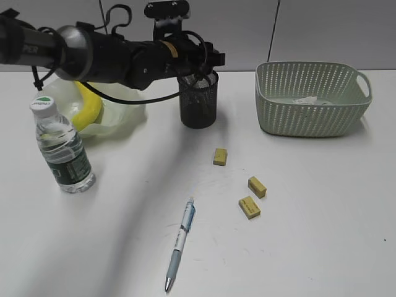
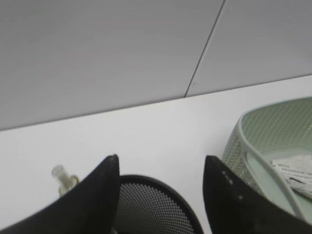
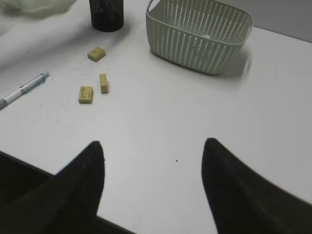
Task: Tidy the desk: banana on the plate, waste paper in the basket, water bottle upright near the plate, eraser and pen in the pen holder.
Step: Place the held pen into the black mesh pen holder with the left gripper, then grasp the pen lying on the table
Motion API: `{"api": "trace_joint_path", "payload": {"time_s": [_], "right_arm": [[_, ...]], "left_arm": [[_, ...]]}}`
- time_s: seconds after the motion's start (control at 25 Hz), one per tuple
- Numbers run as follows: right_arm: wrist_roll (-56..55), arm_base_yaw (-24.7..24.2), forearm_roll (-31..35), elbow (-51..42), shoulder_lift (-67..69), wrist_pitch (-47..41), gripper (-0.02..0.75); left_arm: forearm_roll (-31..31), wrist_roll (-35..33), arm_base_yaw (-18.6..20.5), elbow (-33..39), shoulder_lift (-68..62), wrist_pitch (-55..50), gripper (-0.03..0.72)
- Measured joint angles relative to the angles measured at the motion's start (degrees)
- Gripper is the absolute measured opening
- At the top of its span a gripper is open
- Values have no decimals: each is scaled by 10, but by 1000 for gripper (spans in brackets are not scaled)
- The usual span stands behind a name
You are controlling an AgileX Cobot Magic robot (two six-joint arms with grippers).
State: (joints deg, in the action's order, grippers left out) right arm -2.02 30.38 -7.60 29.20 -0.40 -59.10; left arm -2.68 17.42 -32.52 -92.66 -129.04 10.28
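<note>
Three erasers (image 1: 250, 178), pen (image 1: 180, 242) on white desk (image 1: 322, 210); grey wall (image 1: 322, 31) behind.

Three views, one slanted from the front, two from the wrists

The exterior looks down across the desk (image 1: 297, 235); the left wrist sits close above the pen holder (image 2: 156, 207), the right wrist farther back; all show the basket (image 1: 312, 99).
</note>
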Motion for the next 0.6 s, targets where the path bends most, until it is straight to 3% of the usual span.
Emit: {"api": "trace_joint_path", "payload": {"time_s": [0.24,0.6], "right_arm": [[0,0,0,0,0,0,500],[0,0,0,0,0,0,500]], "left_arm": [[-31,0,0,0,68,-51,419],[-38,0,0,0,233,-347,420]]}}
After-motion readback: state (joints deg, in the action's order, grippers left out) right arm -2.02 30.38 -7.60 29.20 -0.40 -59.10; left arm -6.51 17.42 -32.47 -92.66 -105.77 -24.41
